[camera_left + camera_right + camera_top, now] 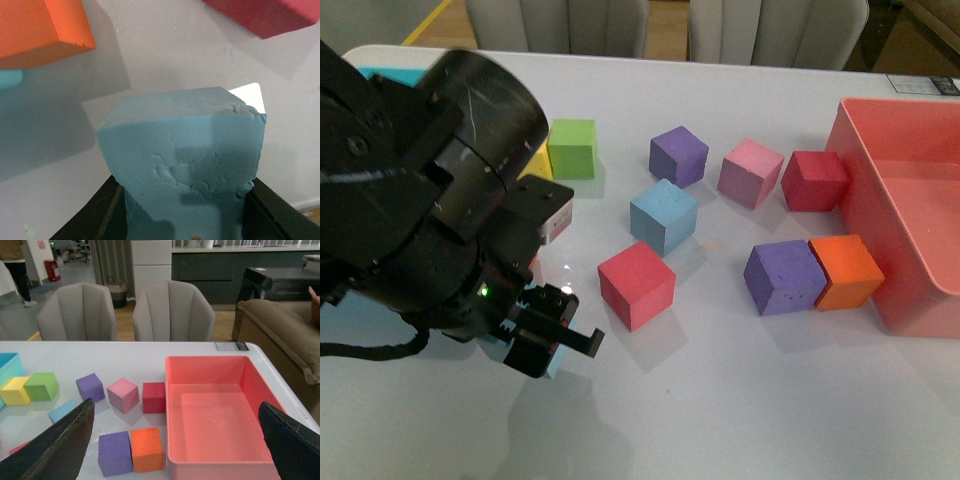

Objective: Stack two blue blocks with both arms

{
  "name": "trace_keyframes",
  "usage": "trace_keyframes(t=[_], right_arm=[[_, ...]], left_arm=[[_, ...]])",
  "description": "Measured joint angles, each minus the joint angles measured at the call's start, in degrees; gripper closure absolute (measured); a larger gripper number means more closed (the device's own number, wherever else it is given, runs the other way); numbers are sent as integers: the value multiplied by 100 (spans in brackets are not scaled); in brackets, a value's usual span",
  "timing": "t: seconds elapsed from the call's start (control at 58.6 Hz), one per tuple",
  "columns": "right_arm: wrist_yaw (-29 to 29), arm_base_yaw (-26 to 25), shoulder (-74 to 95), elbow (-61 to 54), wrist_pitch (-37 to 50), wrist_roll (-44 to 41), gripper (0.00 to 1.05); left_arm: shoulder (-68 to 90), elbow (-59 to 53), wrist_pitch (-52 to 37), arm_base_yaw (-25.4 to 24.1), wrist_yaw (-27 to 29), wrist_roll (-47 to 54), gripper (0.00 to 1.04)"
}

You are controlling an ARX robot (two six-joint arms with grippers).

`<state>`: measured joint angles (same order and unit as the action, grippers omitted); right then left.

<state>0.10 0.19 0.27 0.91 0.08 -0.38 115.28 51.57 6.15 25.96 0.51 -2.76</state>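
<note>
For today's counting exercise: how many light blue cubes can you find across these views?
2. One blue block sits free on the table; the other blue block is clamped in the left gripper. The left arm may hide more.

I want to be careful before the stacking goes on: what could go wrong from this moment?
1. The left claw pinches the held blue block near one end. The foam looks squeezed in there, so it may land tilted on release.
2. The other blue block stands close to the red cube. The claw could nudge either one when it comes down.
</note>
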Motion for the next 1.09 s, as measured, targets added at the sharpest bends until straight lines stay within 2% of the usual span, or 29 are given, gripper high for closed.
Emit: trace_keyframes(t=[0.188, 0.376, 0.785, 1.093], right_arm=[[0, 0, 0, 0, 0, 0, 9], [0, 0, 0, 0, 0, 0, 9], [0, 0, 0, 0, 0, 0, 9], [0, 0, 0, 0, 0, 0, 9]], left_arm=[[-514, 258, 431, 76, 63, 175, 59], [-374, 1196, 848, 184, 214, 428, 59], [1134, 3628, 1801, 431, 256, 846, 60], [2022, 4940, 2321, 455, 295, 1060, 60]])
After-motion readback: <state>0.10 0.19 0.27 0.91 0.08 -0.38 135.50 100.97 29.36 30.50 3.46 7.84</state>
